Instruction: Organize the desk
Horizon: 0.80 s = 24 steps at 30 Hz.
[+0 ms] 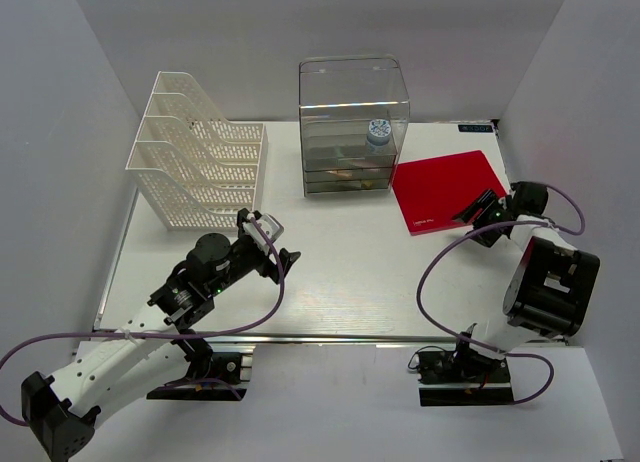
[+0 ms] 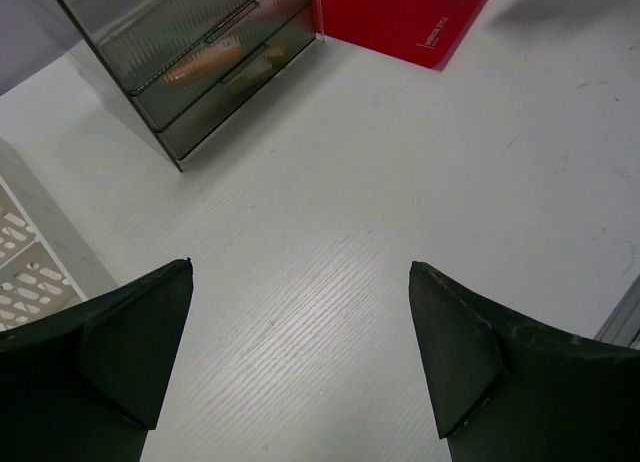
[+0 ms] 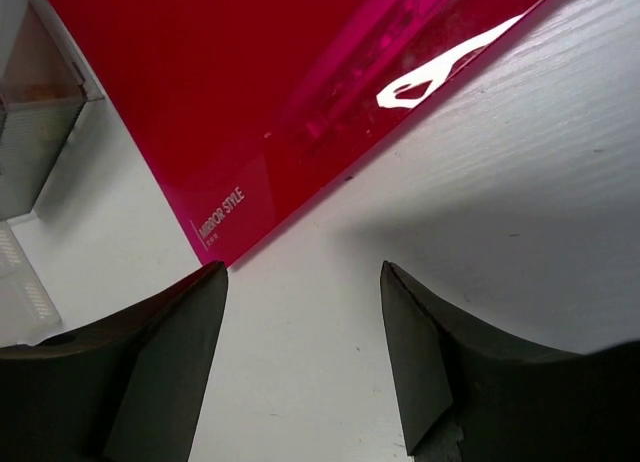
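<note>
File rack point(image 1: 200, 167) back left on the desk point(image 1: 350, 272), drawer box point(image 1: 352, 122) back centre, notebook point(image 1: 445, 187) just right of it.

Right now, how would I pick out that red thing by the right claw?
Start at the white desk, then the clear drawer box at its back. Lying flat just right of it is a red folder: the only red thing, while the mesh rack on the left is white.

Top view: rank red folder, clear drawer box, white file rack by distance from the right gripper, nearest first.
1. Red folder, back right, just beside the right gripper.
2. Clear drawer box, back centre.
3. White file rack, back left.
</note>
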Tool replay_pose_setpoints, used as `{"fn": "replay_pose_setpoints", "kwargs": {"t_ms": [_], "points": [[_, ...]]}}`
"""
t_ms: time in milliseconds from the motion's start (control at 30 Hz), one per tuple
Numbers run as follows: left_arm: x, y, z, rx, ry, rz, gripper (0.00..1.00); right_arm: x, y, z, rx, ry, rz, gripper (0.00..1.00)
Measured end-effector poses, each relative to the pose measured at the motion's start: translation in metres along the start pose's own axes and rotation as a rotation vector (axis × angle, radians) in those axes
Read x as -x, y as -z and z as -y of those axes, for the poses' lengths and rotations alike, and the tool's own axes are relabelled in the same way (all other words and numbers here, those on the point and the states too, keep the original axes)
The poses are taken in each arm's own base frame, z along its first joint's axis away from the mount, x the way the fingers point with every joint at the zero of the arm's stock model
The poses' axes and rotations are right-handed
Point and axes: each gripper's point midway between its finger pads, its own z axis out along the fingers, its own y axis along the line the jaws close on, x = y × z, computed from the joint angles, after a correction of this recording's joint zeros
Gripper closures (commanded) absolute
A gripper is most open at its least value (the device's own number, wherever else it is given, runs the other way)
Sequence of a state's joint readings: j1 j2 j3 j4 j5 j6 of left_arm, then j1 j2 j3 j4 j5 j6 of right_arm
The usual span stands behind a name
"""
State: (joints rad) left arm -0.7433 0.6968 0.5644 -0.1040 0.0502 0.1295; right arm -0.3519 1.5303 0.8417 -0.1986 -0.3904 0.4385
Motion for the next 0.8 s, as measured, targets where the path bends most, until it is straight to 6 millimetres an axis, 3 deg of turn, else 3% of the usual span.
{"fn": "replay_pose_setpoints", "kwargs": {"t_ms": [267,567,800], "points": [[0.001,0.0,0.002,-0.013,0.0,0.004,0.02,-0.004,-0.019,0.017,-0.057,-0.082,-0.021,0.32],[0.002,0.001,0.002,-0.013,0.0,0.007,0.02,0.013,-0.026,0.012,-0.035,-0.13,0.044,0.33],[0.002,0.001,0.002,-0.013,-0.001,0.007,0.02,0.012,-0.035,0.015,-0.032,-0.184,0.048,0.36]]}}
